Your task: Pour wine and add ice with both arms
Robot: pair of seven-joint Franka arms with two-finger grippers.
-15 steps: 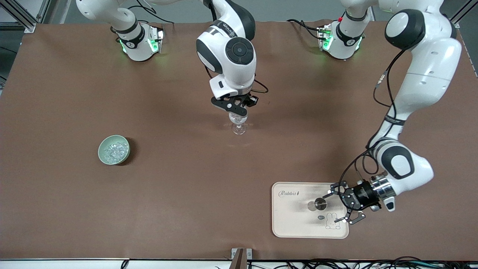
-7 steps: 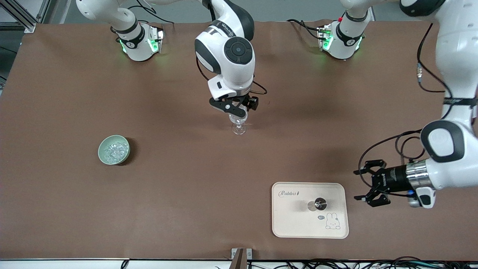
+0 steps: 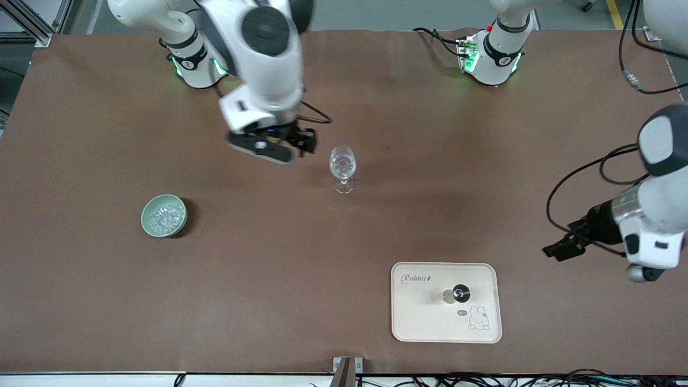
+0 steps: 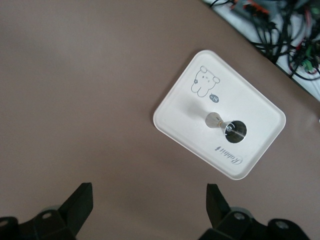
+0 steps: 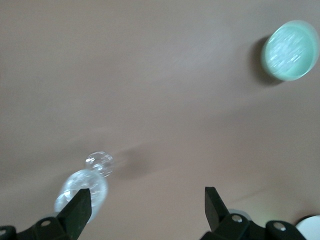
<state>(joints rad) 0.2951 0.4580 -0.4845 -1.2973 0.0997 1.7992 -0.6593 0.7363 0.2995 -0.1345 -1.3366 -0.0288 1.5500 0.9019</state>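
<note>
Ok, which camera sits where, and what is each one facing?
Front view: high, facing both arms; shows the right pincer beside the wine glass, the left pincer, the bowl and the tray.
Left wrist view: looks down past its open fingers at the tray.
Right wrist view: looks down past its open fingers at the wine glass and the bowl.
Each wrist view shares its things with the front view.

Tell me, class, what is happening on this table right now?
Neither arm holds anything. The right gripper is open over bare table beside the wine glass, which stands upright alone. The left gripper is open, off toward its own end of the table, away from the cream tray and the small metal-topped item on it. The ice sits in the green bowl.
</note>
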